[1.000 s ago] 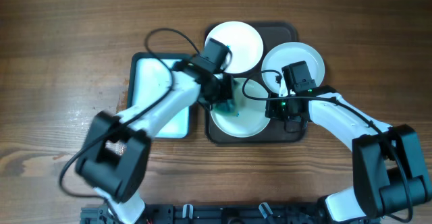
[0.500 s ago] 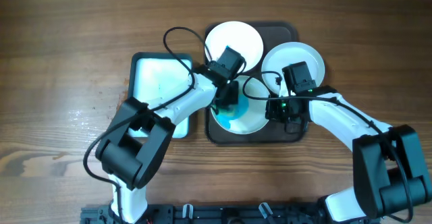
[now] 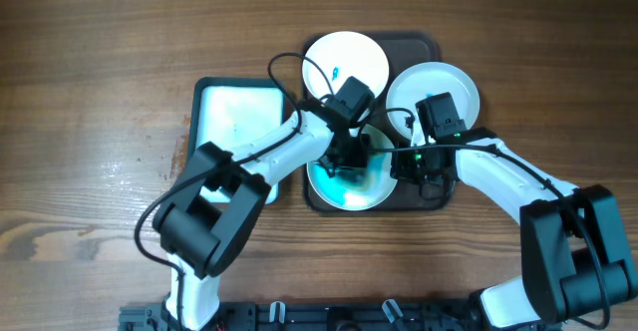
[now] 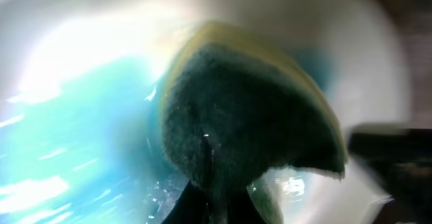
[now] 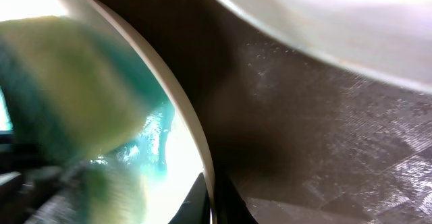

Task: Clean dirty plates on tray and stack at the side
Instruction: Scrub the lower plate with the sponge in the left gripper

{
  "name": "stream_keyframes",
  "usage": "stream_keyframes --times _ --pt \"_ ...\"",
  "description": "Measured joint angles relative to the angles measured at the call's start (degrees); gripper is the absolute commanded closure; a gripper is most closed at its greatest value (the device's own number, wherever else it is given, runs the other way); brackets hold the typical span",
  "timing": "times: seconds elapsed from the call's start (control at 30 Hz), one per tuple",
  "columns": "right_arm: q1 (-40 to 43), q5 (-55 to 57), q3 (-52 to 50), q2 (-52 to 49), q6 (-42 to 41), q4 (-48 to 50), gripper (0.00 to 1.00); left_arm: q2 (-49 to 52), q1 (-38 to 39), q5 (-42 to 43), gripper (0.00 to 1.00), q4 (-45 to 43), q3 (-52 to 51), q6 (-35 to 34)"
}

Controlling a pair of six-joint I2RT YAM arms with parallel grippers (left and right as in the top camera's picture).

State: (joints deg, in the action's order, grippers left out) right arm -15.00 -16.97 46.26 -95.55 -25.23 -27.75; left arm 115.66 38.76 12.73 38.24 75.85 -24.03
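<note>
Left claw point(image 3: 346, 158): clamped on green-yellow sponge point(image 4: 250, 109), pressed onto plate point(image 3: 377, 178) beneath it to scrub.
Right claw point(image 3: 401, 162): pinching that plate's rim, likely steadying it against scrubbing.

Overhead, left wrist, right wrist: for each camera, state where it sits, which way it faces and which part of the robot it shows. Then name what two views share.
Overhead: above the table, facing down at the tray; the left arm and right arm show in part.
Left wrist: on the left arm, facing down onto the sponge held by the left gripper; only fingertips show.
Right wrist: on the right arm, facing along the rim of the smeared plate; the right gripper straddles it.
Shared: both wrist views show the sponge and that plate.
</note>
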Motion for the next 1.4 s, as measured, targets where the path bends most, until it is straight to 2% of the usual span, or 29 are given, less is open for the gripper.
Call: stream_keyframes --times 0.17,0.3,0.33,0.43,0.5,0.7,0.8,0.93,1.07,1.2,1.4 --pt "0.0 -0.02 0.0 0.0 -0.02 0.0 0.96 -1.77 -2.91 -12.96 0.96 3.19 -0.63 0.26" --pt "0.0 -0.15 0.0 0.0 -0.02 0.02 0.96 -1.99 -2.82 -15.04 0.96 1.55 -1.14 0.66" --pt "0.0 -0.17 0.0 0.0 -0.02 -0.02 0.96 -1.99 -3.02 -14.16 0.96 -0.15 -1.4 0.7" --pt "0.07 -0.15 -0.02 0.04 -0.07 -0.31 0.96 -1.4 -4.61 -1.84 0.96 -8.94 -2.51 0.79" --pt "0.11 -0.15 -0.02 0.04 -0.07 -0.48 0.96 0.02 -3.13 3.5 0.96 -12.63 -2.51 -0.42" --pt "0.11 -0.15 -0.02 0.04 -0.07 -0.48 0.96 2.32 0.48 14.4 0.96 -13.92 -1.92 -1.14" --pt "0.11 -0.26 -0.02 0.04 -0.04 -0.72 0.96 2.56 0.46 17.09 0.96 -9.79 -1.49 -0.17" --pt "-0.07 -0.85 -0.07 0.04 -0.02 -0.72 0.96 2.4 -1.31 13.9 0.96 -0.15 -0.02 0.68" --pt "-0.07 -0.94 -0.07 0.04 -0.02 -0.7 0.96 0.26 -5.68 4.68 0.96 5.7 -0.09 1.01" --pt "-0.22 -1.07 -0.07 -0.02 -0.04 -0.44 0.96 -1.62 -9.49 -1.31 0.96 4.61 -1.22 1.05" --pt "-0.04 -1.03 -0.07 0.0 -0.09 -0.81 0.96 -1.42 -4.35 -1.49 0.96 -5.77 -2.14 1.03"
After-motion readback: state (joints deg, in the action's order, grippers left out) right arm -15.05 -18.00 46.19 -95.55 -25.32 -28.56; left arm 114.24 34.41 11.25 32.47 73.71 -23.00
